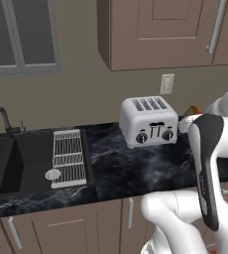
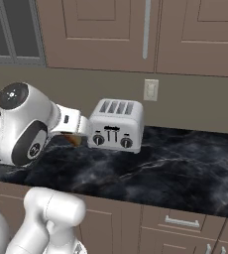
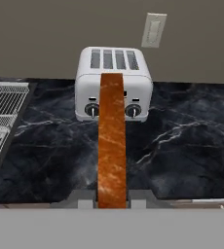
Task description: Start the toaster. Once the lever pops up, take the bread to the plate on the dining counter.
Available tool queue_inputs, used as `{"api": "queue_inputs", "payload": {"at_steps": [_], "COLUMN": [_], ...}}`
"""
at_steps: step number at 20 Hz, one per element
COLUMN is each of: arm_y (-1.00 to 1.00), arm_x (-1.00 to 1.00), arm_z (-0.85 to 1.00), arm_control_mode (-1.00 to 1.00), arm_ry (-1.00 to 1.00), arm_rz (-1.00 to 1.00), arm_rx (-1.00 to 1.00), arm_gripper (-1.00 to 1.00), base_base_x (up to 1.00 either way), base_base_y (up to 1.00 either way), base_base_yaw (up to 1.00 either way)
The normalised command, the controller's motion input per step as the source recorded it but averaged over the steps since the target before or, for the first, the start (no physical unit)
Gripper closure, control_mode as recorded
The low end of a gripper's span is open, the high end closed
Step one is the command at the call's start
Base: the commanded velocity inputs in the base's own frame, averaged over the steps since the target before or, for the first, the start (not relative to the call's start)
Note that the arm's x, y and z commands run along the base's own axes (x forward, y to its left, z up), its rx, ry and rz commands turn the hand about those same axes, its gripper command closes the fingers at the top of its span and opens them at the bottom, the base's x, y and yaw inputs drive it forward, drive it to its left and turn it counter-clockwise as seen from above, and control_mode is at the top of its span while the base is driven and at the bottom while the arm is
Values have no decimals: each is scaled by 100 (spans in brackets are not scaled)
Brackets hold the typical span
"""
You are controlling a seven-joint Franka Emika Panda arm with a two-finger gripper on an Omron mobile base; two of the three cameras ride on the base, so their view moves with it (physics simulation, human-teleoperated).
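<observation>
Arm: raised and folded back in front of the counter (image 1: 116, 171), short of the toaster (image 1: 149, 121).
Gripper (image 3: 112, 199): fingers (image 3: 80, 198) are pinched on the bread (image 3: 112, 141), seen edge-on.
Bread: held in the air before the toaster's front, above the counter.
Writing: none can be read on the toaster or the wall outlet (image 3: 154, 30).

All three views toward toaster (image 1: 149, 120)
</observation>
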Motion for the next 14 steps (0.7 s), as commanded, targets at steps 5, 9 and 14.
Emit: {"api": "queue_inputs", "payload": {"at_steps": [5, 9, 14], "arm_y": [46, 3, -3], "arm_x": [-42, -26, -13], "arm_z": [21, 28, 27], "arm_control_mode": [-100, -100, -100], "arm_ry": [2, 5, 7], "arm_rz": [0, 0, 0], "arm_rx": [0, 0, 1], "arm_gripper": [100, 100, 100], "base_base_x": [0, 0, 0], "base_base_y": [0, 0, 0], "base_base_yaw": [0, 0, 0]}}
